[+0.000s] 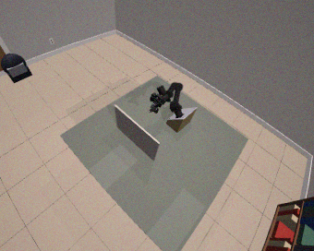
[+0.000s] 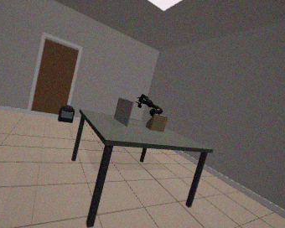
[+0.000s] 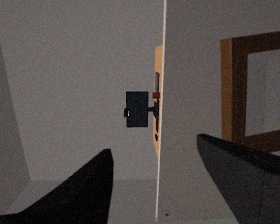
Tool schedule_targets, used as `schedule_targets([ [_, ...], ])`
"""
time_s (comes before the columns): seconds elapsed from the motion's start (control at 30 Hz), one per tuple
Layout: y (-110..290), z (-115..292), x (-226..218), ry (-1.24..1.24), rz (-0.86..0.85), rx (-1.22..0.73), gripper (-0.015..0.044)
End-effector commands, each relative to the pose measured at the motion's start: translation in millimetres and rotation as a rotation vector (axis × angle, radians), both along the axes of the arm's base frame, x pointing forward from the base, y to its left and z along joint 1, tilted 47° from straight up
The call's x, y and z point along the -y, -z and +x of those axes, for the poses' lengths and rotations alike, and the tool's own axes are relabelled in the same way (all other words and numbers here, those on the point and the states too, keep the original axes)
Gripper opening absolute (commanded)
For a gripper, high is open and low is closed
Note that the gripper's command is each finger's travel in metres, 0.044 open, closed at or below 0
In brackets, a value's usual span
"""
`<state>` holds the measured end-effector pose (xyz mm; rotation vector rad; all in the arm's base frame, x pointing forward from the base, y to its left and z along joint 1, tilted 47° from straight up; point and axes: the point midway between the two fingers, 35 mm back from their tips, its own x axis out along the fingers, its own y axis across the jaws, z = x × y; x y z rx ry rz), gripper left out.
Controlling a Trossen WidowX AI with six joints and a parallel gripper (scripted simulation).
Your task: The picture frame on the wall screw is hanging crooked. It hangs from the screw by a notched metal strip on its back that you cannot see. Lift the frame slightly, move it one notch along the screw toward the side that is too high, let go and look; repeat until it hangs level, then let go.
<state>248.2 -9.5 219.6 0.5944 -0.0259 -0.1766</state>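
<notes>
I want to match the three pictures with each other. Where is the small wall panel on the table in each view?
Top: the wall panel stands left of centre on the table, seen from above.
Exterior: it is the grey slab near the middle, left of the arm.
Wrist: seen edge-on as a bright vertical line in the centre.
Shared landmark: the gripper, always beside the panel.
</notes>
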Motion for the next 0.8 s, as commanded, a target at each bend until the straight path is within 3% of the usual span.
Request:
schedule_targets([
  [0.0,10.6,-1.4,11.4,0.005,-0.002,-0.002,0.026],
  [0.23,39.2,-10.7,40.3,0.003,-0.007,0.0,0.026],
  [0.77,40.0,-11.0,41.0,0.003,-0.007,0.0,0.026],
])
